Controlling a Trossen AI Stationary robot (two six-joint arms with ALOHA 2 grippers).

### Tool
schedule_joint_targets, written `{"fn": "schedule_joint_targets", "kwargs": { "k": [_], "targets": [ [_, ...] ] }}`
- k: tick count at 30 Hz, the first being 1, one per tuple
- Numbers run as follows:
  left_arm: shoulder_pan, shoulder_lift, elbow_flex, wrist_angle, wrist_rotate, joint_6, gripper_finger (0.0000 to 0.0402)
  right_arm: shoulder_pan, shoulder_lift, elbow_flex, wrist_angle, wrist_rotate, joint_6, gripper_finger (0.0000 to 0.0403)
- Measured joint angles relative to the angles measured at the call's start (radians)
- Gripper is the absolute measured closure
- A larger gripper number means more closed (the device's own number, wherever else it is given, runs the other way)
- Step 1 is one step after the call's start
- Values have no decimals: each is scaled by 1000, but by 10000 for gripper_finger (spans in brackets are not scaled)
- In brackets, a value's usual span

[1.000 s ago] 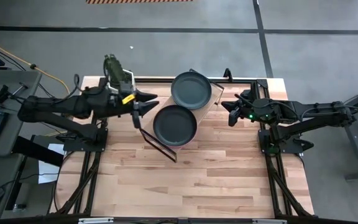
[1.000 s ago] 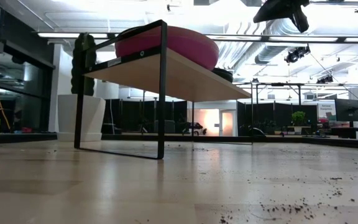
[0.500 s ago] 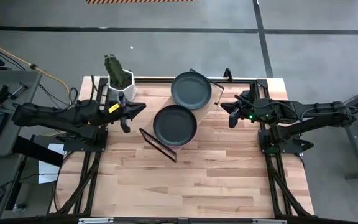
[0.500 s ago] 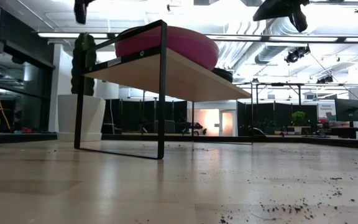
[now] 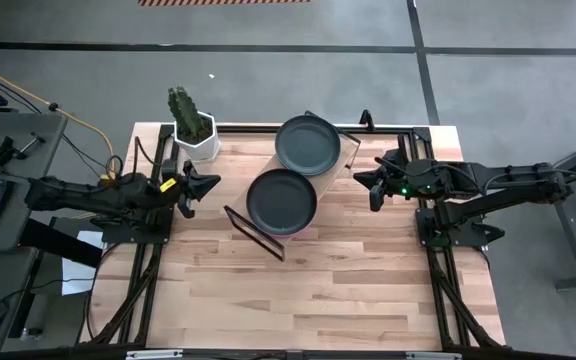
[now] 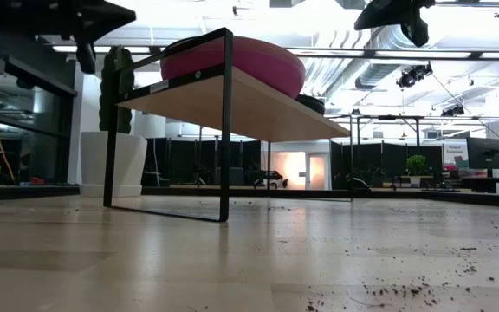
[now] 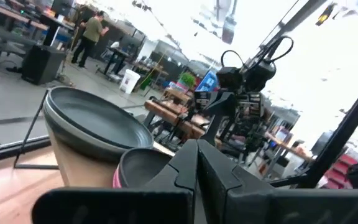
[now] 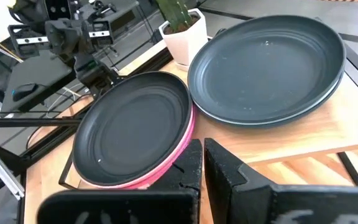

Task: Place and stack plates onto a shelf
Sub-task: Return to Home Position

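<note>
Plates stand in two stacks on the shelf (image 5: 349,152), a light-wood board on black wire legs set slantwise on the wooden tabletop (image 5: 318,290). Left of the shelf and well apart from it, the left gripper (image 7: 196,155) hangs over the table's edge with its jaws pressed together on nothing. Just beyond the shelf's left end stands a white pot (image 5: 198,143) with a cactus (image 5: 180,104). On the shelf's left half a black plate (image 5: 281,200) lies on top of a magenta plate (image 8: 186,134), whose rim shows beneath it. On the shelf's right half a dark grey plate (image 5: 308,145) tops the other stack; what lies under it I cannot tell. Right of the shelf and clear of it, the right gripper (image 8: 202,152) points at the stacks, its jaws nearly closed and empty.
</note>
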Motion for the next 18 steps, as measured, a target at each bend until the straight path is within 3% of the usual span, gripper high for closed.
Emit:
{"fn": "schedule_joint_targets", "kwargs": {
  "k": [11, 18],
  "targets": [
    [-1, -177, -230, 209, 10, -39, 401, 0, 0, 0, -4, -24, 28, 402],
    [-2, -193, -228, 178, 53, -5, 401, 15, 0, 0, -11, -25, 55, 402]
  ]
}}
